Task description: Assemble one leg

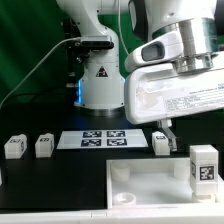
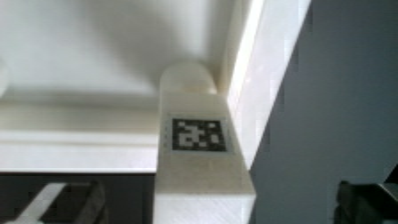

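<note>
Black worktop (image 1: 40,190), white tray (image 1: 150,190) at the front, toward the exterior view's right. My end effector (image 1: 167,128) hangs by the leg at the tray's right front corner, fingers (image 2: 63,205) spread. Wrist view: leg (image 2: 199,150) stands upright between them, touching neither, in the socket at the tray's corner. Reads as after release. To do it well: keep the fingers open, back away without touching the leg, stay clear of the tray edge so nothing tips. The leg already stands in a corner socket (image 1: 120,173).
</note>
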Action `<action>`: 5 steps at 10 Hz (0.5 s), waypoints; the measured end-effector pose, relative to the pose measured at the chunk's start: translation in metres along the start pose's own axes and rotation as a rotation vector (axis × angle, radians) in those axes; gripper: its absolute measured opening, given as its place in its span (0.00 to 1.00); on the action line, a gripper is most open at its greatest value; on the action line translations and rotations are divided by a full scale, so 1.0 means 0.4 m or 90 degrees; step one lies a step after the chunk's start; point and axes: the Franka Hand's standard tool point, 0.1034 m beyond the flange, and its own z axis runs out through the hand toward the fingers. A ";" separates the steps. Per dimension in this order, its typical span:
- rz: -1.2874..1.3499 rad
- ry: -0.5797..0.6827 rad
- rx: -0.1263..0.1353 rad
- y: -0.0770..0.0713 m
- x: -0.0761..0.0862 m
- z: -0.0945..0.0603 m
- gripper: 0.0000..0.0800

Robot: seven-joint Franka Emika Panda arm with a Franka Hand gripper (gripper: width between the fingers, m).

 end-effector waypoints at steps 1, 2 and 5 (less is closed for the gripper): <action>0.008 -0.071 0.008 0.000 -0.005 -0.002 0.81; 0.015 -0.146 0.017 -0.003 -0.004 -0.007 0.81; 0.015 -0.164 0.022 -0.006 0.025 -0.002 0.81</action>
